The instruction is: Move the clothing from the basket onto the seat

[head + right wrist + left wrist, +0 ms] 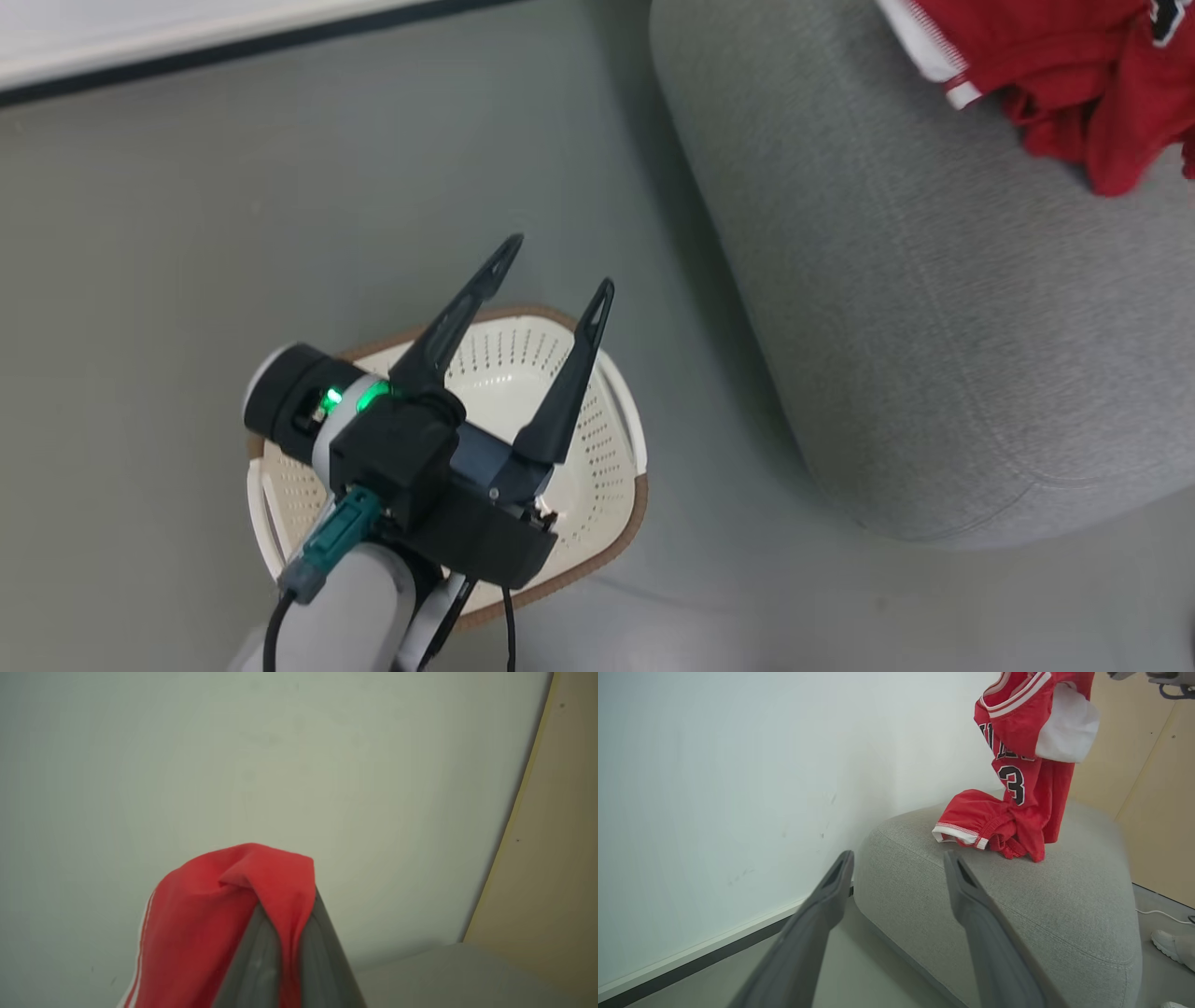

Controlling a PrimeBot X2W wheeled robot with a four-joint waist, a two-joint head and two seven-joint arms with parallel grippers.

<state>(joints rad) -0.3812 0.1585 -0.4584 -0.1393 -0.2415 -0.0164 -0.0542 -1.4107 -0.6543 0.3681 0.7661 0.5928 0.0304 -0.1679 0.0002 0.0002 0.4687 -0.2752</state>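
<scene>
Right pincer (287, 905) clamped on red clothing (205, 924), hanging it over the seat (1017, 914), low end touching the cushion beside second red garment (976, 823), likely for lowering and release. Left pincer (557, 267) fingers apart, holding nothing, above basket (627, 523) on floor (187, 233)

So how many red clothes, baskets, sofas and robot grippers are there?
Red clothes: 2, a jersey and shorts
Baskets: 1, the white basket
Sofas: 1, the grey seat
Grippers: 2, the left gripper open, the right gripper shut on the jersey
Total: 6
</scene>
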